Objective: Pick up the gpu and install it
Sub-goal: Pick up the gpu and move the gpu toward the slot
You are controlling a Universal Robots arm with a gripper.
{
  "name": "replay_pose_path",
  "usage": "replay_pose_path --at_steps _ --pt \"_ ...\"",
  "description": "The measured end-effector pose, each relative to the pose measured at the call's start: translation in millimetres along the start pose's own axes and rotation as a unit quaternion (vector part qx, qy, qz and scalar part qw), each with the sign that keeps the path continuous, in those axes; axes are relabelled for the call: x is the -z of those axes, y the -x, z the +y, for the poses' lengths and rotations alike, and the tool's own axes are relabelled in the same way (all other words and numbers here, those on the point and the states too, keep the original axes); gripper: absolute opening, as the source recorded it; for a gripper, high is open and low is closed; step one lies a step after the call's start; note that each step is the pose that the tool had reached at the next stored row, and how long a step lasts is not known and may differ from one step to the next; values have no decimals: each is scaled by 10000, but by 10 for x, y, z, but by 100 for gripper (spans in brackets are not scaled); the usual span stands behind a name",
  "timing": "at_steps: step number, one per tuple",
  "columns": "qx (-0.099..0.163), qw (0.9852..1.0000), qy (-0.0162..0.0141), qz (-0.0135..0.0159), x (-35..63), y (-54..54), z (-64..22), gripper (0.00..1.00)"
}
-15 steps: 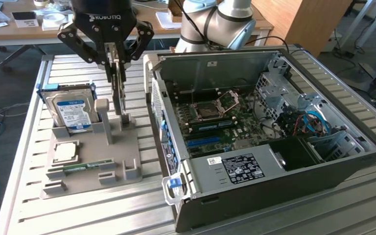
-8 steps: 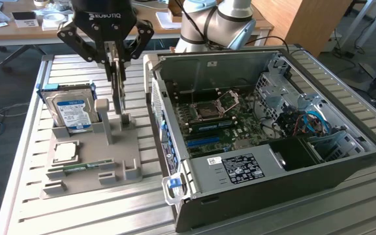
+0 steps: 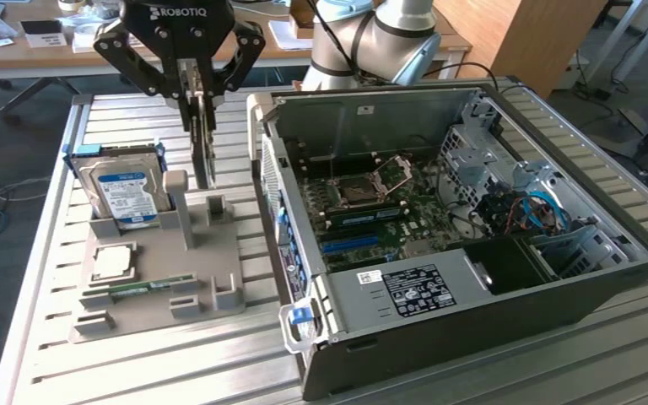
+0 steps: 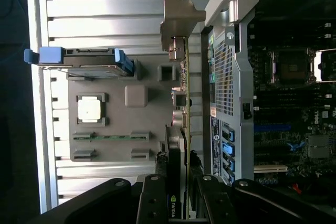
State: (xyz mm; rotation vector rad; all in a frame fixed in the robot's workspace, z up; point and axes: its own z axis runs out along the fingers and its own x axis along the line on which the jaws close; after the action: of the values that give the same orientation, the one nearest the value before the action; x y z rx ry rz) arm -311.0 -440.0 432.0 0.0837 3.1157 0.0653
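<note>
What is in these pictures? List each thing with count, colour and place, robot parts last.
gpu: one, green-black, silver bracket, hanging over the holder
hard drive: one, silver, blue label, standing in the holder
processor chip: one, silver, flat on the holder
memory stick: one, green, in a holder slot
holder: one, grey, on the table
computer case: one, black, open, beside the holder
table: one, silver slats, under everything
arm: one, grey, behind the case
fingers: one pair, black, shut on the gpu

The gpu [image 4: 186, 93] has a green circuit-board edge and a dull silver metal bracket. At the exterior view's left, the tray [image 3: 144, 325] looks like matt grey plastic. The table [image 3: 166, 371] is ribbed, pale brushed metal, and the computer case [image 3: 380, 126] is bare sheet metal inside.
</note>
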Motion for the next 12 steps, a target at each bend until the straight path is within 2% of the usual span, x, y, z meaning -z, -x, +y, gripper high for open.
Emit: replay_pose_path --at_steps 12 --pt "1 10000 0 1 1 19 1 27"
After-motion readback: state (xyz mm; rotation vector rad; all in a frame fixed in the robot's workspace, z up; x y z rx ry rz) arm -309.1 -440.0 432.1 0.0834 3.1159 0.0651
